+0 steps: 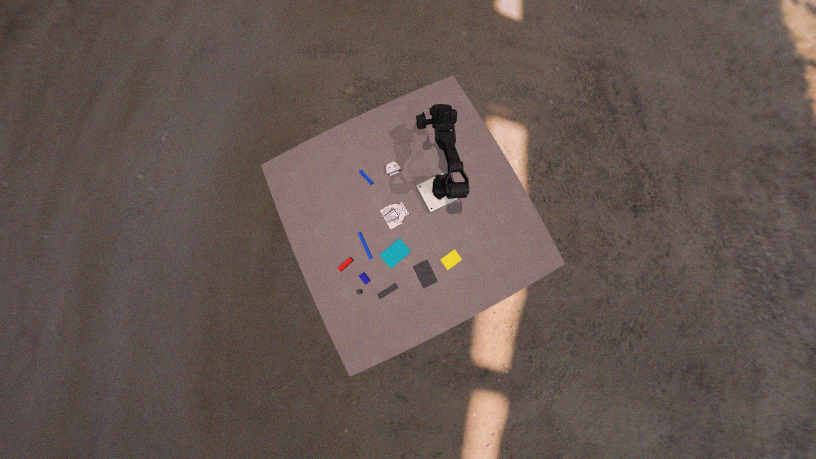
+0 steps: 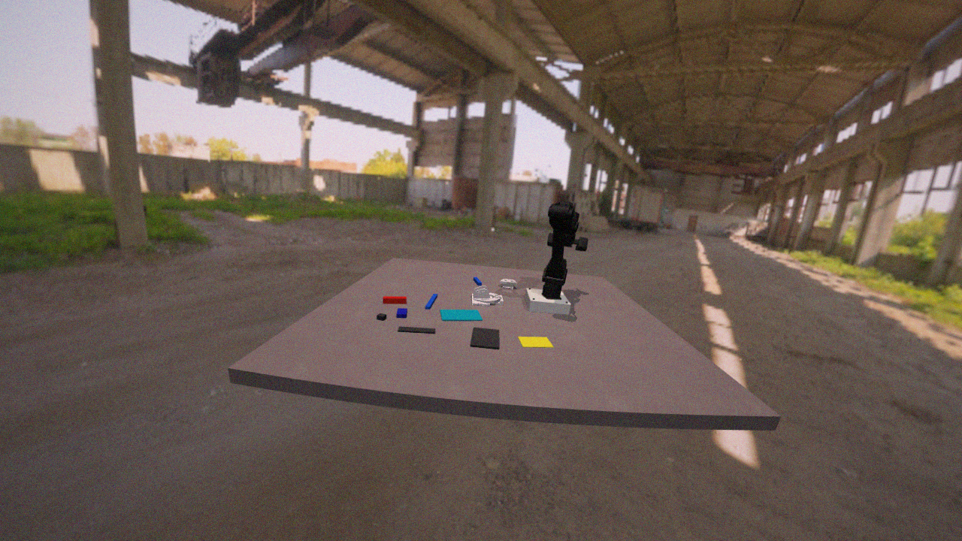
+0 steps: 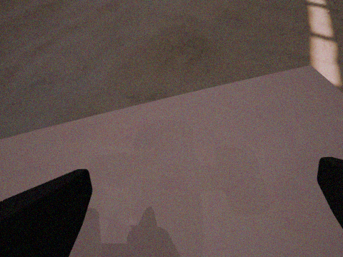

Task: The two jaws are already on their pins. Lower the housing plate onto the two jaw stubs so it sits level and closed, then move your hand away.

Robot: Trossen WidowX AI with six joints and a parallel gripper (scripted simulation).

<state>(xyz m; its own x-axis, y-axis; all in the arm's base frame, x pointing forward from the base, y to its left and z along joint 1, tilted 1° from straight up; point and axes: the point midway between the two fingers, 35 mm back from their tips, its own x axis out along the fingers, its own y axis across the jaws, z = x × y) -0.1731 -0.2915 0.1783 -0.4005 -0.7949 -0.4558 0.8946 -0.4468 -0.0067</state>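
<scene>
A small white plate with two dark marks [image 1: 392,166] [image 2: 507,283], which looks like the housing plate, lies on the table apart from the white base. The white base with the jaw parts [image 1: 390,218] [image 2: 496,300] lies nearer the table's middle. Its jaws, pins and stubs are too small to tell apart. My gripper [image 3: 203,175] is open and empty, with the fingers wide apart in the wrist view. It is raised high over the table's far part, away from both white pieces. Neither white piece shows in the wrist view.
The arm's white mount [image 1: 429,201] [image 2: 538,303] stands right of the white base. A teal plate [image 1: 395,253], a yellow plate [image 1: 451,259], a dark plate [image 1: 424,273], a dark bar [image 1: 387,291], a red block [image 1: 345,264] and blue pieces lie around.
</scene>
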